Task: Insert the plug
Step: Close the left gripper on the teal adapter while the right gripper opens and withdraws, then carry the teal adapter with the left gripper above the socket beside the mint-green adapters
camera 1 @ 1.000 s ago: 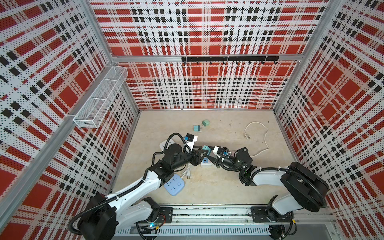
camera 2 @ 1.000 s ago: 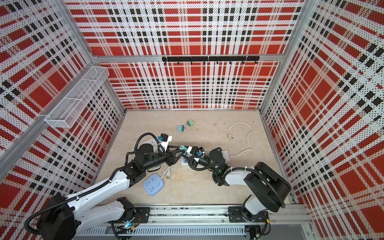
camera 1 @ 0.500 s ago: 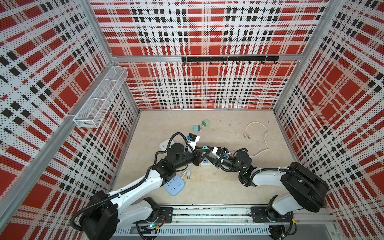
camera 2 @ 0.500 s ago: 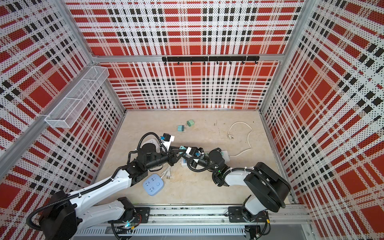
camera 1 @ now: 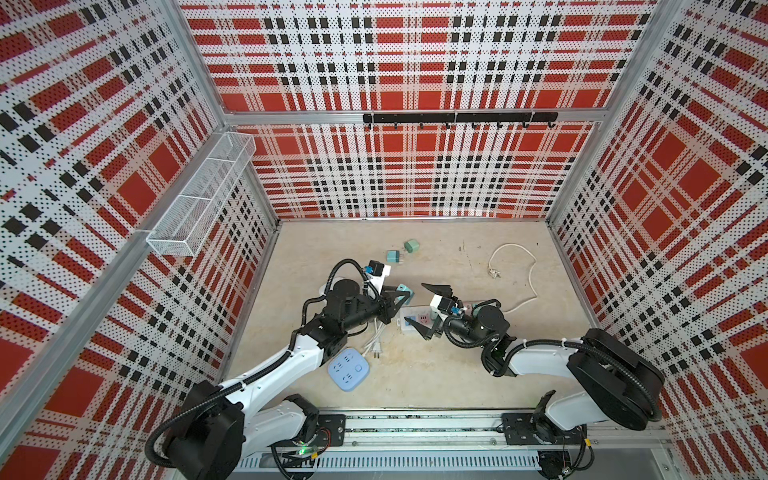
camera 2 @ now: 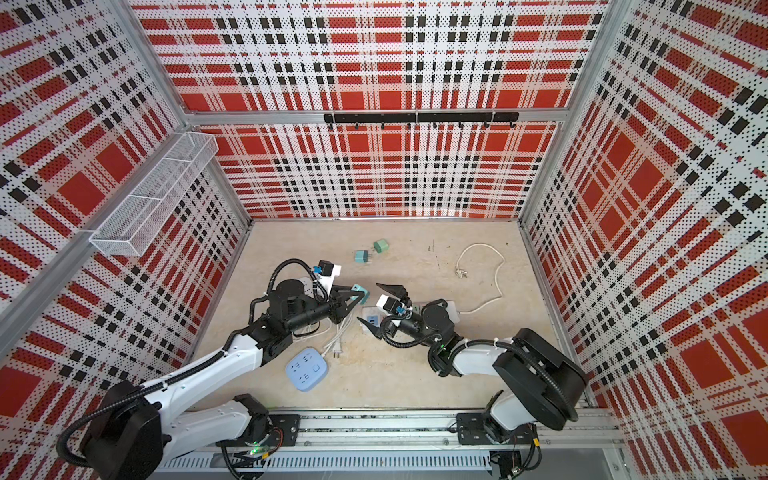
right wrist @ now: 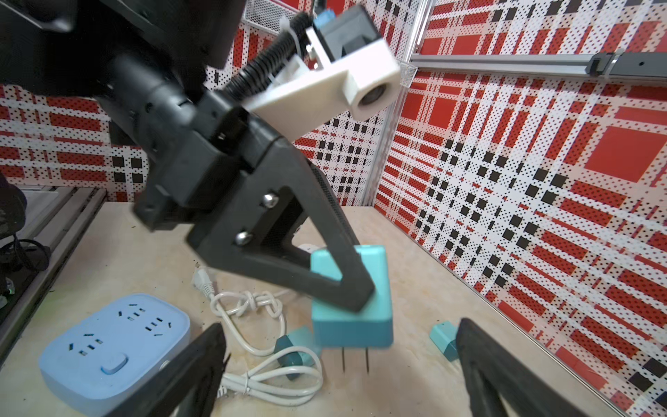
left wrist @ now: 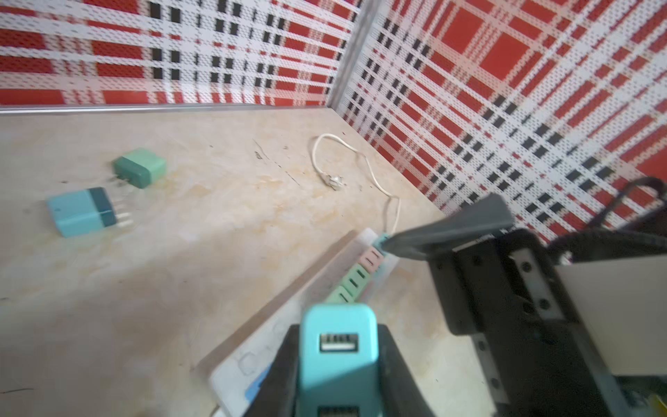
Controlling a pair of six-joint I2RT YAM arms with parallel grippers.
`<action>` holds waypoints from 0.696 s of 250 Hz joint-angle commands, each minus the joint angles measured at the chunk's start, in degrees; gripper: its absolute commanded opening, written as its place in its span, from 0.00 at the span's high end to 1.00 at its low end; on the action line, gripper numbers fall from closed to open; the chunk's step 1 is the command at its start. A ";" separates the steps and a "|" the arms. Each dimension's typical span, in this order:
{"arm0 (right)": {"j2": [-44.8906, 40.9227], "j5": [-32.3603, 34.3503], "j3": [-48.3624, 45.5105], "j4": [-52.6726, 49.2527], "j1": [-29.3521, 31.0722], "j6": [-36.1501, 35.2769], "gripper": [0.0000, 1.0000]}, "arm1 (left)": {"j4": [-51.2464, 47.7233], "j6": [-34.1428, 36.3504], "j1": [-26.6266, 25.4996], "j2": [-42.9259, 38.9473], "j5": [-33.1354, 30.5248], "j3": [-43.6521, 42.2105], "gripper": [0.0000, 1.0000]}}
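Right now the left gripper (camera 1: 400, 294) is clamped on the teal plug (right wrist: 352, 299), with the prongs pointing straight down and clear of the table (camera 1: 449, 374). Target is the white power strip (left wrist: 355, 283), lying flat, below the plug and a bit toward the right arm. Its long axis runs away from the plug toward the right arm's wrist. Can't tell if the prongs are over a socket yet; judging from the right wrist view, they look just off the strip's near end. So the left arm has to do the insert: shift over a slot, then straight down.

The right gripper (camera 1: 417, 306) is spread wide and holding nothing, its fingers pointing toward the teal plug.

Pink and green sockets seen from the left wrist have nothing in them. The blue socket block (camera 1: 348, 369) by the left arm also has nothing plugged in. The wire basket (camera 1: 199, 199) on the wall shows nothing inside.
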 commanded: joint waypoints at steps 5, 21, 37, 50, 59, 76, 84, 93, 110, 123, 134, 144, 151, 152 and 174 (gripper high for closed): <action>-2.97 2.32 -1.89 5.55 0.37 0.65 0.00 | 4.55 1.71 4.20 1.10 4.60 -1.67 1.00; -3.95 3.97 -2.95 7.08 0.34 0.78 0.00 | 4.69 5.98 4.89 1.57 5.45 -2.14 1.00; -4.74 6.43 -3.96 8.75 0.38 1.19 0.00 | 4.82 10.79 4.87 1.95 5.32 -2.78 1.00; -5.26 9.08 -4.63 10.03 0.33 1.82 0.00 | 5.27 12.94 4.70 2.17 3.95 -3.45 1.00; -5.59 10.76 -5.06 10.75 0.32 2.08 0.00 | 5.58 14.14 4.48 2.15 2.63 -3.95 1.00; -6.33 13.32 -5.57 11.36 0.38 2.32 0.00 | 5.93 16.81 3.89 1.92 0.96 -4.69 1.00; -6.66 14.31 -5.67 11.27 0.36 2.35 0.00 | 5.90 18.86 3.53 2.00 3.07 -5.02 1.00; -7.04 15.69 -5.69 11.05 0.37 2.49 0.00 | 5.89 24.23 2.94 2.12 8.02 -5.32 1.00; -7.46 18.77 -5.49 10.31 0.28 3.06 0.00 | 5.54 32.22 0.03 1.77 8.74 -6.42 1.00; -7.86 21.17 -5.22 9.39 0.27 3.44 0.00 | 5.60 37.04 -2.82 1.40 6.14 -7.44 1.00; -7.97 23.43 -4.86 8.54 0.15 3.78 0.00 | 5.55 41.59 -5.45 1.48 3.69 -7.93 1.00; -8.17 25.77 -4.54 7.66 -0.02 4.53 0.00 | 5.59 44.29 -7.50 1.79 1.65 -8.10 1.00; -8.40 26.53 -4.23 6.85 -0.33 5.23 0.00 | 5.52 45.52 -8.39 2.17 0.75 -8.00 1.00; -8.42 26.51 -4.22 6.72 -0.37 5.32 0.00 | 5.53 45.64 -8.53 2.19 0.75 -8.03 1.00; -9.53 29.20 -3.26 3.02 -1.98 8.09 0.00 | 4.98 47.44 -9.30 4.09 2.13 -6.89 1.00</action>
